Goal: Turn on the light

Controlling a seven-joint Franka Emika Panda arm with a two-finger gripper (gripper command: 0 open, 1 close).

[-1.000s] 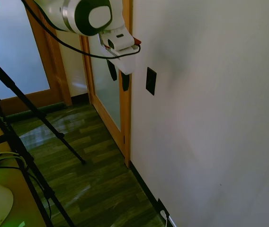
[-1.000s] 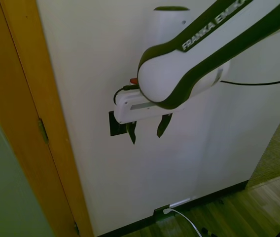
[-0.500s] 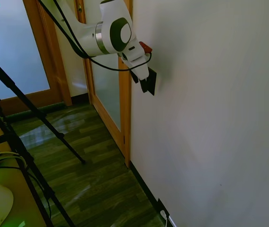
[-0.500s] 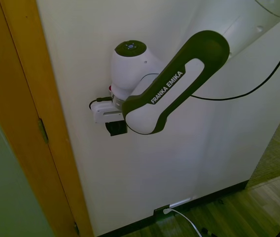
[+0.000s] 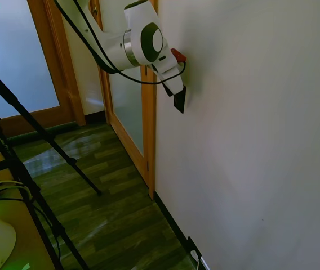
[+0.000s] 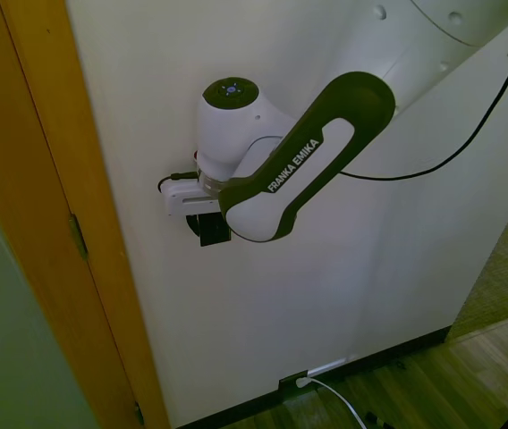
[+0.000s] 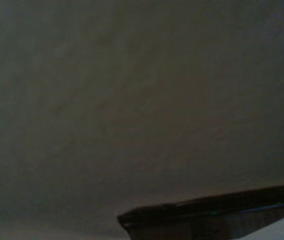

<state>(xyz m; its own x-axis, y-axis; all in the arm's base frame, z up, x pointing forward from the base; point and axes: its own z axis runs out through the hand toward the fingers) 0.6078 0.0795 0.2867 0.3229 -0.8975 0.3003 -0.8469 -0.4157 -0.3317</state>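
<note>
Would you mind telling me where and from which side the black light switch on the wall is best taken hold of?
The switch is a flat black upright plate lying flush on the white wall, beside the wooden door frame, so it offers no edge to clamp. It is probably best pressed on its face, coming straight in from the room side. The gripper is already at the plate; contact cannot be told.

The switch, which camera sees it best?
The first exterior view: the black switch shows on the wall, with the gripper at it. The second also shows most of it, below the gripper; the wrist shows a blurry dark edge.
</note>
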